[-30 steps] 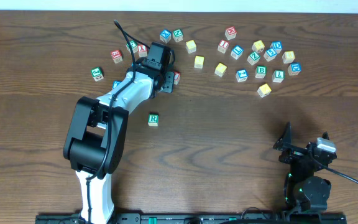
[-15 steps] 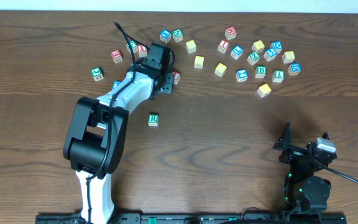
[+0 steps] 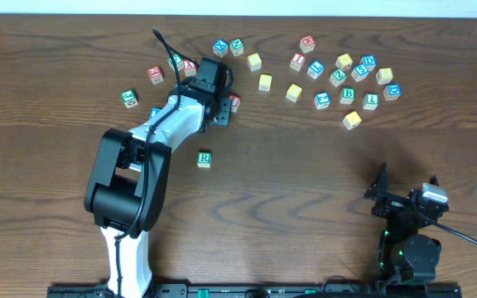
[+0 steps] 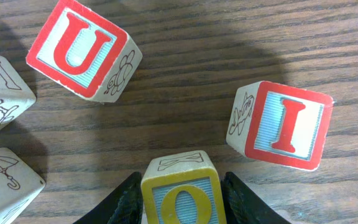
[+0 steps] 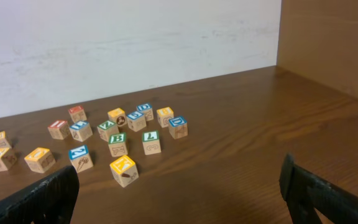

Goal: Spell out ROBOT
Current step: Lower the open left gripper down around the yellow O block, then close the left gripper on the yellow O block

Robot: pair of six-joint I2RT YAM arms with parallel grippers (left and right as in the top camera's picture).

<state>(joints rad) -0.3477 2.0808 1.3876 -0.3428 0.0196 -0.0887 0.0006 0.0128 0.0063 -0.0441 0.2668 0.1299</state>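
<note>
The counter [image 3: 305,182] is dark brown wood with long, straight grain. The left arm [image 3: 176,118], a white shell with black joints, reaches far across it. The smaller black right arm [image 3: 404,207] sits folded at the near edge.

The matte black left jaws press on both sides of a yellow O cube [image 4: 182,193], a square-edged wooden block with a finely ridged pale face. Ahead of them to the left lies the red U cube [image 4: 82,50] and ahead to the right the red I cube [image 4: 281,124], both apart from the O cube. The green R cube [image 3: 204,159] lies alone well behind the left jaws, toward the arm's base.

The right jaws stand wide open, with the green B cube [image 5: 117,140] far ahead in a loose cluster.

Compared with a second ago, the overhead view shows no shift in either arm or any cube.
</note>
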